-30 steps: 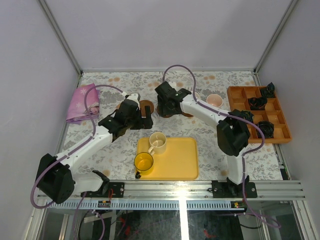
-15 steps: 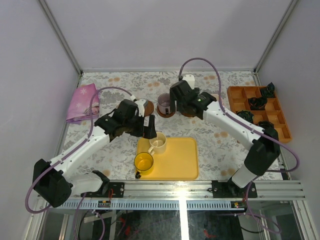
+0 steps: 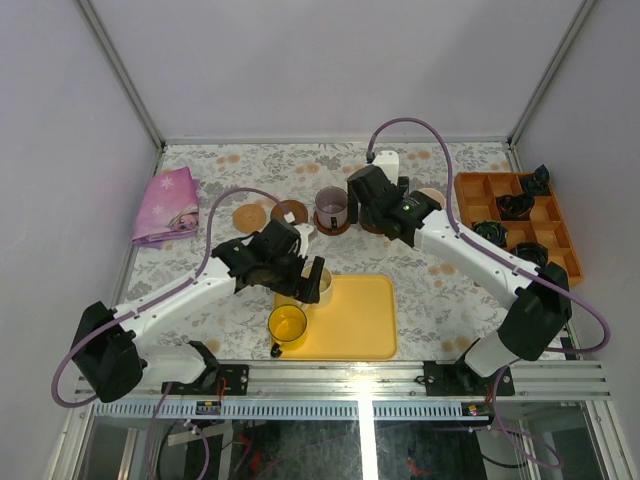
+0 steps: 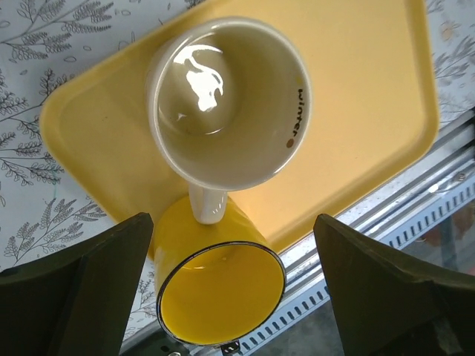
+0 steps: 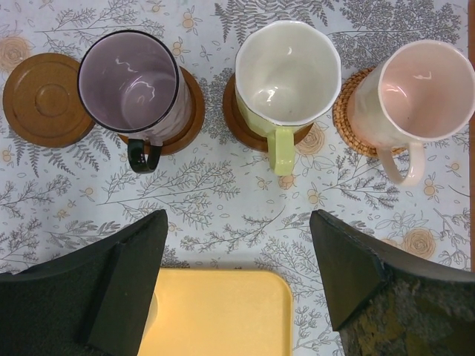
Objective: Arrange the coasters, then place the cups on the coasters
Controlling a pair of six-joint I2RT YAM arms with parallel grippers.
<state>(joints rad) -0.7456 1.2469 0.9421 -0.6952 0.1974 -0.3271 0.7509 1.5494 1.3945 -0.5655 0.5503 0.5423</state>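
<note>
- Since a second earlier, the left arm had swung from the back row of coasters to the tray, and the right arm had lifted off the purple cup (image 5: 128, 80).
- The left gripper (image 4: 231, 222) hung wide open over the cream cup (image 4: 230, 104), one finger on each side and neither touching it.
- That cup stood on the yellow tray (image 4: 371, 111) with its handle pointing at the yellow cup (image 4: 219, 300). From the wrist view I could not tell whether the two touched.
- If the gripper closed off-centre, it could push the handle into the yellow cup and shove or tip it. The smooth round wall could also slip out of the gripper.
- The right gripper (image 5: 239, 216) was open and empty above the worktop (image 5: 223, 185), near the row of set cups.
- The purple cup sat on a dark coaster (image 5: 189, 119), the pale green-white cup (image 5: 288, 70) on another (image 5: 231, 119), and the pink cup (image 5: 423, 89) on a woven one (image 5: 345, 111).
- Two empty coasters remained: one just beside the purple cup (image 5: 41, 98) and one further left (image 3: 248, 216).
- Setting a cup on the nearer coaster could knock the purple cup or meet the right arm hanging close by.
</note>
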